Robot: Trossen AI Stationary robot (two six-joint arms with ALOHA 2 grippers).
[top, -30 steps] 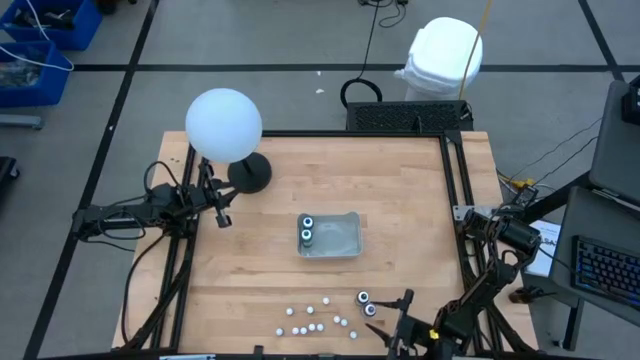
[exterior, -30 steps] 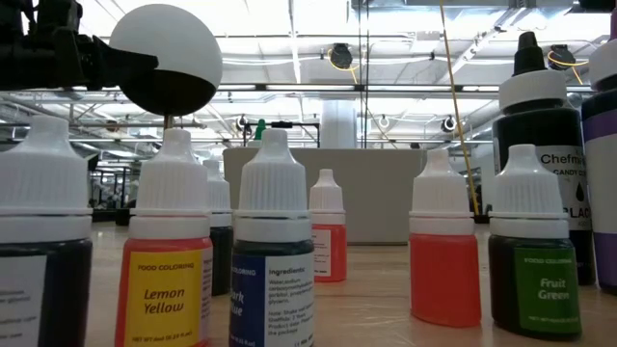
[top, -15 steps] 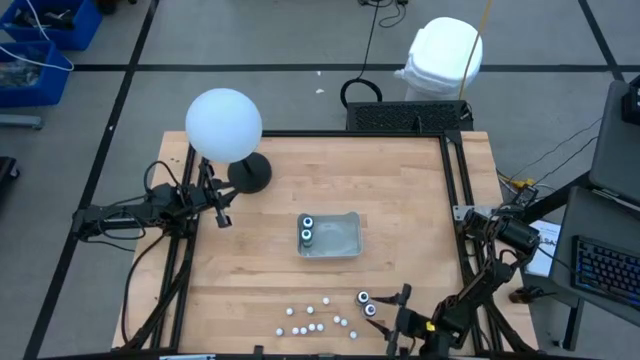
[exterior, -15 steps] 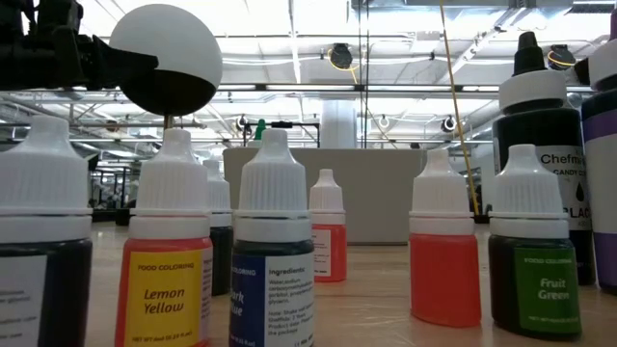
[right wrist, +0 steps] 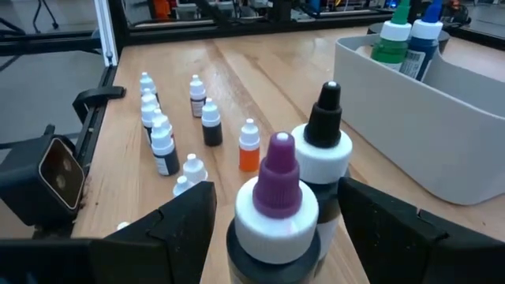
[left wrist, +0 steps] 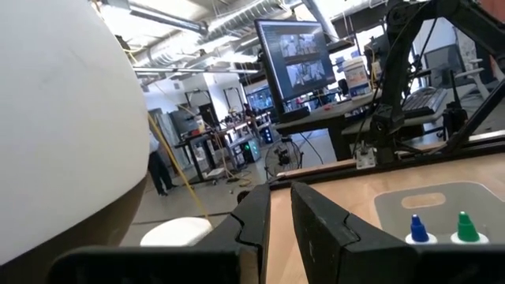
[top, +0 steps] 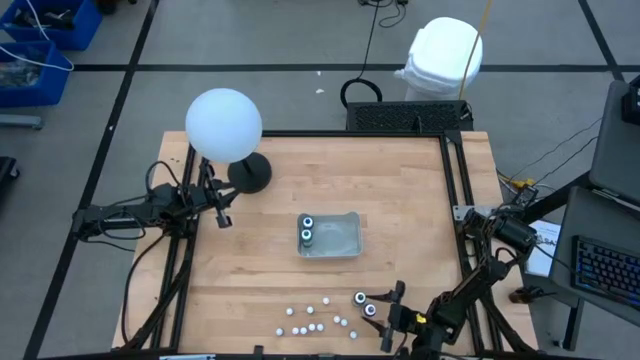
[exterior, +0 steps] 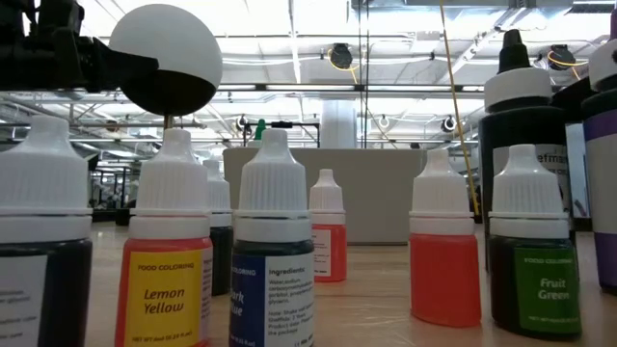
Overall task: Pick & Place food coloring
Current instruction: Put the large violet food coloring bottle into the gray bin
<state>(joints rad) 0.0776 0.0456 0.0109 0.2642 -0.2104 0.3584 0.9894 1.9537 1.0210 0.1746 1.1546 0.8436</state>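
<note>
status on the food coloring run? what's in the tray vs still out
Done: two bottles, blue-tipped and green-tipped, stand in the grey tray.
In hand: nothing gripped yet. The right gripper, jaws open, sits around the purple-capped bottle, with the black-capped one just behind.
Left: those two large bottles plus the small dropper bottles at the front edge. The left gripper waits by the lamp.

The table (top: 400,200) is pale wood with a visible plank grain and a smooth, low-sheen finish. In the centre of the high view the tray (top: 343,236) is opaque grey plastic, faintly glossy. The small bottles (exterior: 173,260) look like smooth plastic with matt white caps and glossy paper labels. At lower centre of the right wrist view, the two bigger bottles (right wrist: 304,189) have glossy caps. The right gripper (right wrist: 276,229) is matt black plastic. At upper left of the high view, the globe (top: 223,124) is matt white.
</note>
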